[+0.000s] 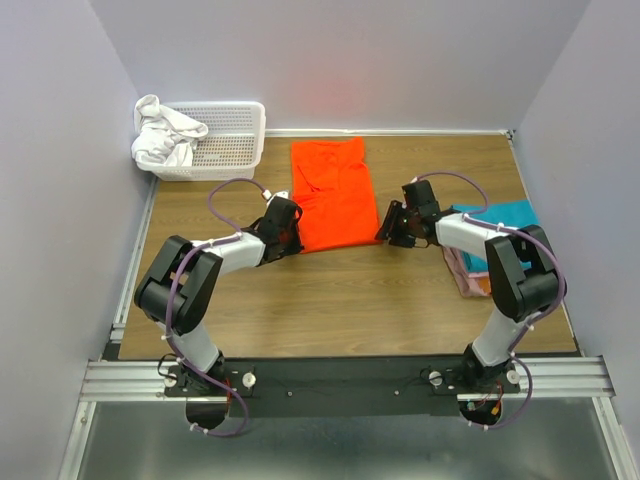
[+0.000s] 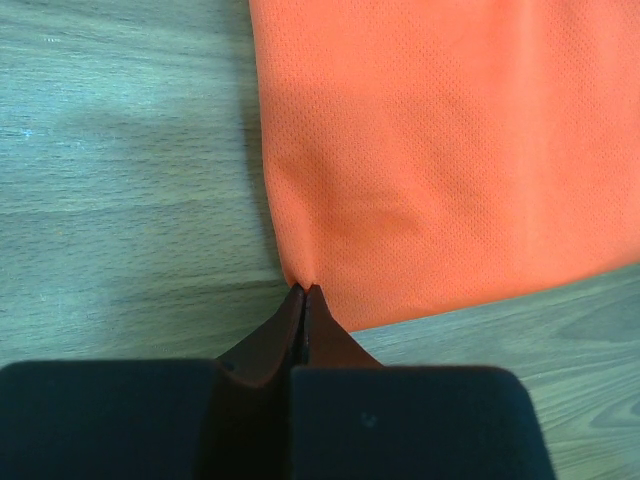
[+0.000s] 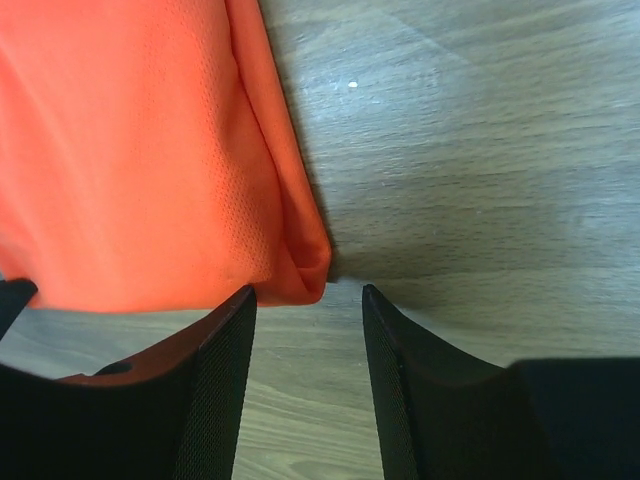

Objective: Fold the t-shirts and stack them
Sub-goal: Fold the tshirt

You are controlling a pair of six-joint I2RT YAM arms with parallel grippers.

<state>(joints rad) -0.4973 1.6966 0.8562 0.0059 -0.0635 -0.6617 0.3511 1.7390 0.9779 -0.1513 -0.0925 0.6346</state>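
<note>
Orange t-shirt [image 1: 335,200] lies on the table [image 1: 350,300]. Your left gripper [image 2: 303,290] pinches its near-left corner (jaws closed tight); your right gripper [image 3: 307,292] stands parted at the near-right corner.

A robot lab's test cell: plain pale walls [image 1: 350,60] box in a wood-grain counter [image 1: 340,300], with the left arm [image 1: 235,252] and right arm [image 1: 465,232] bolted to an aluminium rail [image 1: 130,378] at its near edge
</note>
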